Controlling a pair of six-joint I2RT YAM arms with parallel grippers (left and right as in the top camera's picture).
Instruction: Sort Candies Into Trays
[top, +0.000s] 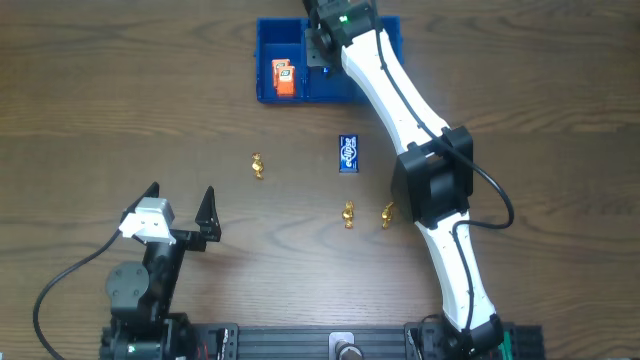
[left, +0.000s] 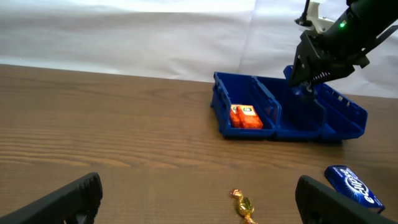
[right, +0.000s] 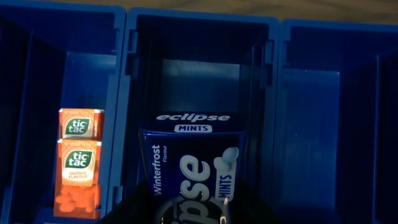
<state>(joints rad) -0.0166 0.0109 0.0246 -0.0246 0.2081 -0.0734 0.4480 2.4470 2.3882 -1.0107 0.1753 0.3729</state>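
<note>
A blue three-compartment tray (top: 268, 60) stands at the table's far side. Two orange candy boxes (top: 283, 78) lie in its left compartment (right: 79, 162). My right gripper (top: 320, 40) is over the tray's middle compartment, shut on a blue mint box (right: 193, 162) that hangs inside the compartment's walls. A second blue mint box (top: 348, 153) lies on the table below the tray. Three gold-wrapped candies rest on the wood: one at the left (top: 258, 164), two close together (top: 348, 214) (top: 387, 214). My left gripper (top: 181, 192) stands open at the near left, holding nothing.
The tray's right compartment (right: 323, 124) shows no contents. In the left wrist view the tray (left: 348, 115), the right gripper (left: 305, 84), a gold candy (left: 244, 205) and the loose mint box (left: 353, 185) lie ahead. A white cloth backs the table.
</note>
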